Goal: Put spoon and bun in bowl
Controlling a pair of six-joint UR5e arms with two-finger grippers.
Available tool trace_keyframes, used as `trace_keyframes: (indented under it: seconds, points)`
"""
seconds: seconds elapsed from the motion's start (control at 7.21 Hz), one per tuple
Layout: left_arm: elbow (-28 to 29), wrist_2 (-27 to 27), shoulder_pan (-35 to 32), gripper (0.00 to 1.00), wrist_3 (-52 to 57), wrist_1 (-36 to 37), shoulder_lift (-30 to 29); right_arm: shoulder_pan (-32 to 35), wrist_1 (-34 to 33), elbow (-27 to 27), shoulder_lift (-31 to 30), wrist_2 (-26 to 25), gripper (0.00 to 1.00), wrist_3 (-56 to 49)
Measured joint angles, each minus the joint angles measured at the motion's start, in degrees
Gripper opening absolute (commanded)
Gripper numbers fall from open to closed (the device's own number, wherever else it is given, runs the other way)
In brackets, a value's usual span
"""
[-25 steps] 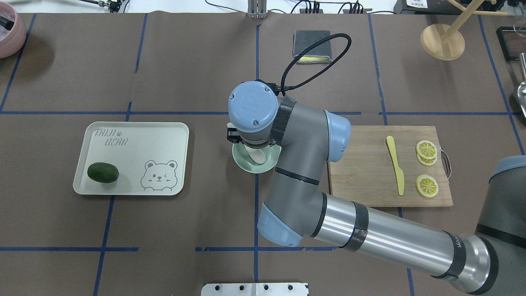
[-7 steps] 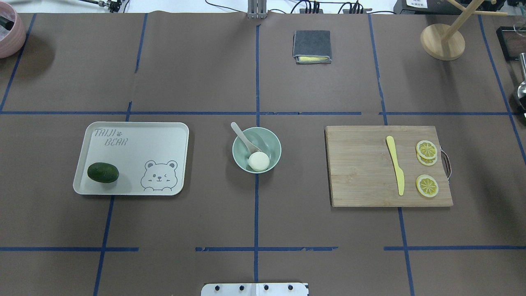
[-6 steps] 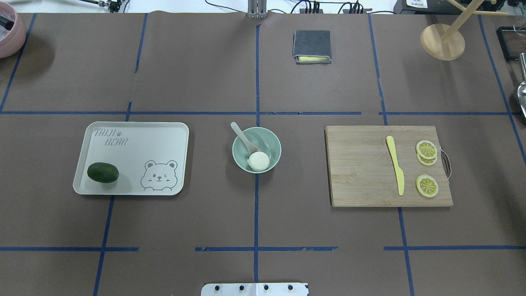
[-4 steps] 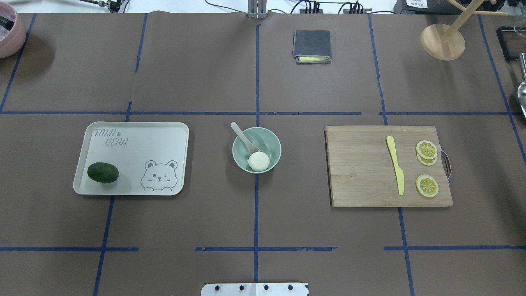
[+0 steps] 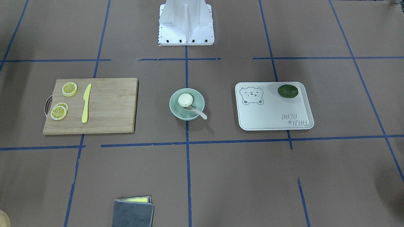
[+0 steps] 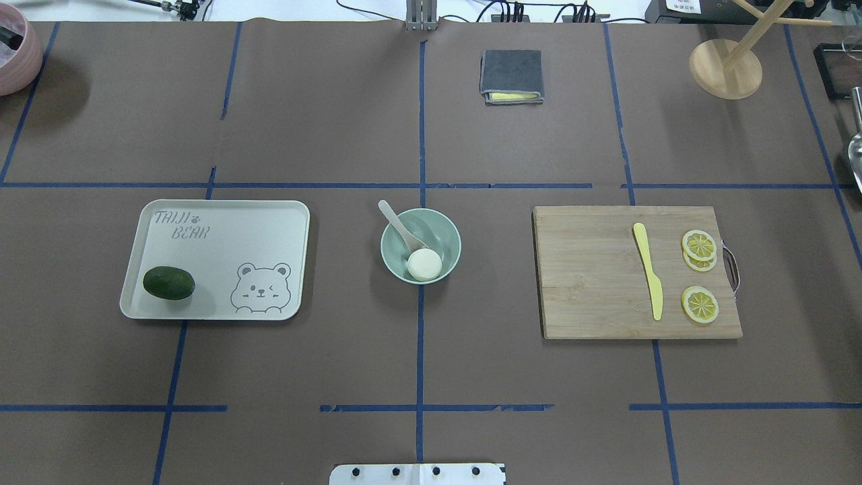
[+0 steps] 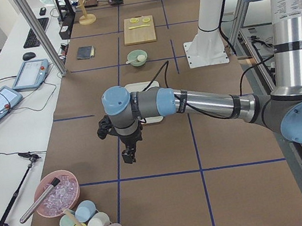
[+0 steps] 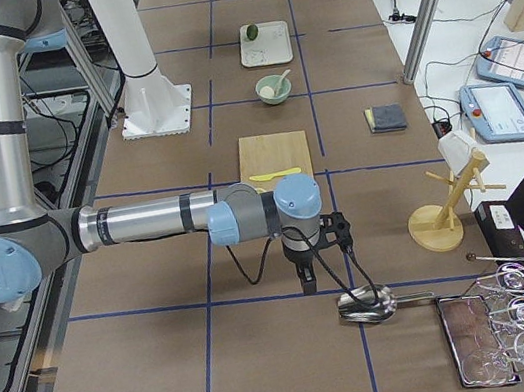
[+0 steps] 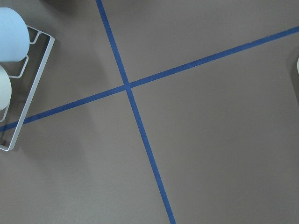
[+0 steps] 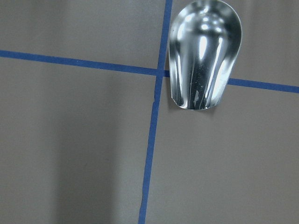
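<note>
Wide open: left claw, seen in side view only.
Unreadable: right claw, seen in side view only, cannot tell jaw spread.
Hidden: spoon head, under bun.
Cut off: metal scoop just beside right claw, handle past top edge; cups near left claw, past left edge.

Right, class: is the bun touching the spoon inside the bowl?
Touching. In the overhead view the bun lies against the scoop end of the spoon in the bowl, with no gap; the front view agrees.

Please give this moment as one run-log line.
bun: in bowl | spoon: in bowl, handle over rim | left hand: far from bowl | right hand: near metal scoop | open/shut: left open, right cannot tell
</note>
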Motion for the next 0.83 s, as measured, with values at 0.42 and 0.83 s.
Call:
trace_keyframes:
  seconds: [0.42,0.83]
  points:
    - [-0.3,-0.1,0.0,1.0,0.0,0.0,0.1,0.3,0.3,-0.2,-0.4,-0.1,1.0,-0.4]
    - [-0.4,-0.2,0.0,1.0,0.0,0.0,0.1,0.3,0.7,0.0,-0.5,-0.6,1.0,-0.3]
